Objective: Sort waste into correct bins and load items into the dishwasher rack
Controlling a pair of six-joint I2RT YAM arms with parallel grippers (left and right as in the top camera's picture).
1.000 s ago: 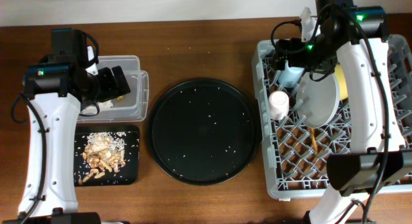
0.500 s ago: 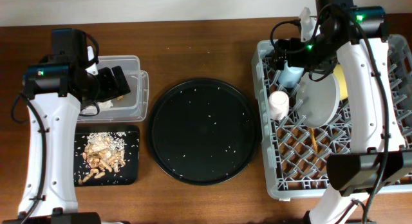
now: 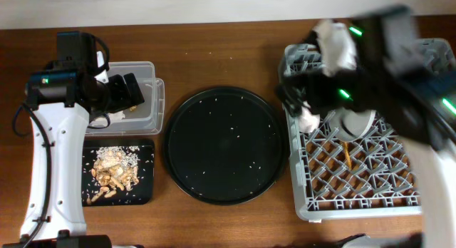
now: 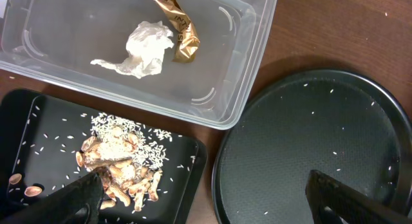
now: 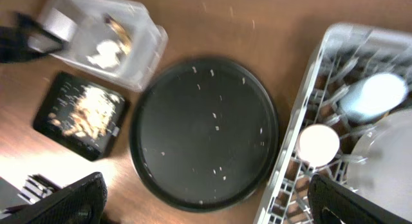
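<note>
**Nearly everything is in its place**

The large square grey plastic rack with upright pegs (image 3: 356, 198) stands at the right. It holds the pink cup (image 5: 318, 143) bottom up, with the light blue cup (image 5: 373, 95) farther back. The pale grey-blue round plate (image 5: 389, 166) is there too, and the pair of wooden chopsticks (image 3: 347, 154) lies on the grid. The yellow bowl I cannot find, because my blurred right arm covers that far part.

At the left, the crumpled white tissue (image 4: 138, 50) and the crinkled brown-gold wrapper (image 4: 177, 31) lie in the clear rectangular plastic tub (image 4: 244, 102). The beige crumbly food scraps (image 4: 119, 169) lie in the small flat black rectangular tray (image 4: 183, 163). I judge the sorting done and the loading almost done.

My left gripper (image 4: 205, 185) and my right gripper (image 5: 207, 185) both have the fingers spread wide and hold nothing.

The large round black tray (image 4: 309, 153) in the middle carries only white crumbs. Its rim is just beside the tub and near the rack wall, so the sides are tight. The brown wooden table (image 3: 214, 48) is bare on the far side.
</note>
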